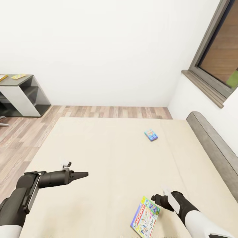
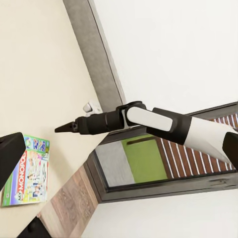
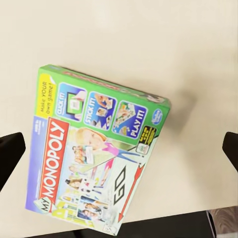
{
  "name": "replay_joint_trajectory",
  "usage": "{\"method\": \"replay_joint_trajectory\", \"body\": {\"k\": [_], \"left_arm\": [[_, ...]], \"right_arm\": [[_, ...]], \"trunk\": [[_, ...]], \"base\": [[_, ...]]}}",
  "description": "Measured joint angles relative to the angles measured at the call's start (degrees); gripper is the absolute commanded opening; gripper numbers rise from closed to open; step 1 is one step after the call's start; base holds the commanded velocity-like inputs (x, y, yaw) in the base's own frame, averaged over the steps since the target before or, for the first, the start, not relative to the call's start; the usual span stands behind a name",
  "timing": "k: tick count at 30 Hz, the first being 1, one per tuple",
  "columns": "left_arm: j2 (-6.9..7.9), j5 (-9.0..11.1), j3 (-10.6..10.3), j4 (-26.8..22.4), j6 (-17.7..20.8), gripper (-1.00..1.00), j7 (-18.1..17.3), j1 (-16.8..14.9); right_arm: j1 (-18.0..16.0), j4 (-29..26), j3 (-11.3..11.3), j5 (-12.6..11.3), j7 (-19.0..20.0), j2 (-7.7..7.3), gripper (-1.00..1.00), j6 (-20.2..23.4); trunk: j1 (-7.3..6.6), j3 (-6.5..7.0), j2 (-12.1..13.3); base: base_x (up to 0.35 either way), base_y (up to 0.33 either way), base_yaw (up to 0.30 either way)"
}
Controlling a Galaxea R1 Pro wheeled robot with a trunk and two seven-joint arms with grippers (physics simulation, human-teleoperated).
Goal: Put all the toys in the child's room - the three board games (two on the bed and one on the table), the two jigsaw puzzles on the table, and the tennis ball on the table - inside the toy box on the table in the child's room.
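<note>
Two board games lie on the beige bed [image 1: 109, 155]. A green Monopoly box [image 1: 145, 217] rests flat near the mattress's front edge, and a small blue box [image 1: 151, 135] lies farther back. My right gripper [image 1: 158, 199] hovers just over the Monopoly box [image 3: 94, 158], open, its fingers [image 3: 10, 153] spread wide to either side and touching nothing. My left gripper [image 1: 85, 174] hangs over the middle of the mattress, pointing toward the right arm, open and empty. The left wrist view shows the right gripper [image 2: 63, 128] above the Monopoly box [image 2: 27, 171].
The grey headboard [image 1: 211, 145] runs along the bed's right side under a grey-framed window [image 1: 215, 59]. Wood-plank floor [image 1: 19, 135] lies left of the bed. The table's dark grey end [image 1: 23, 81] with white panels stands at far left, small yellow flat things on it.
</note>
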Motion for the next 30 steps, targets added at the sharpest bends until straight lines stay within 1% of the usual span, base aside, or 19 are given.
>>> {"method": "replay_joint_trajectory", "body": {"k": [8,10,13,15,18,20,23,24,26,30], "left_arm": [[-0.39,-0.1,0.0,0.1,0.0,1.0,0.0,0.0],[-0.46,-0.1,0.0,0.1,0.0,1.0,0.0,0.0],[-0.61,-0.1,0.0,0.1,0.0,1.0,0.2,0.0],[-0.7,-0.1,0.0,0.1,0.0,1.0,0.7,0.0],[-0.76,-0.1,-0.1,0.1,0.0,1.0,1.6,0.0],[-0.8,-0.1,-0.2,0.1,0.0,1.0,2.2,0.0],[-1.0,0.0,-0.7,0.1,0.0,1.0,3.2,0.0],[-1.24,0.0,-1.1,0.1,0.0,1.0,3.5,0.0],[-1.67,0.0,-1.6,0.1,0.0,1.0,4.0,0.0],[-2.26,0.0,-2.0,0.1,0.0,1.0,5.2,0.0]], "right_arm": [[-0.1,-0.3,-0.2,-0.1,0.0,-0.25,1.0,0.1],[-0.2,-0.4,-0.3,-0.1,0.0,-0.56,1.0,0.1],[-0.4,-0.4,-0.5,-0.1,0.0,-1.21,1.0,0.1],[-0.6,-0.6,-0.5,-0.2,0.1,-1.97,1.0,0.1],[-0.8,-1.3,-0.7,-0.5,0.2,-4.12,1.0,0.1],[-0.8,-1.7,-0.8,-0.8,0.5,-5.02,1.0,0.0],[-0.9,-2.1,-0.7,-1.0,1.4,-5.65,1.0,-0.6],[-0.9,-2.2,-0.7,-1.2,2.2,-5.79,1.0,-1.1],[-0.9,-2.3,-0.7,-1.1,3.9,-5.87,1.0,-1.9],[-0.9,-2.4,-0.6,-0.7,6.0,-5.98,1.0,-2.3]], "trunk": [[0.0,-0.76,0.0],[0.0,-0.94,0.0],[0.0,-1.23,0.0],[0.0,-1.42,0.0],[0.0,-1.7,0.0],[0.0,-1.89,0.0],[0.0,-2.17,0.0],[0.0,-2.27,0.0],[0.0,-2.46,0.0],[0.0,-2.84,0.0]], "base": [[0.0,0.0,0.0],[0.0,0.0,0.0],[0.0,0.0,0.0],[0.0,0.0,0.0],[0.0,0.0,0.0],[0.0,0.0,0.0],[0.0,0.0,0.0],[0.0,0.0,0.0],[0.0,0.0,0.0],[0.0,0.0,0.0]]}}
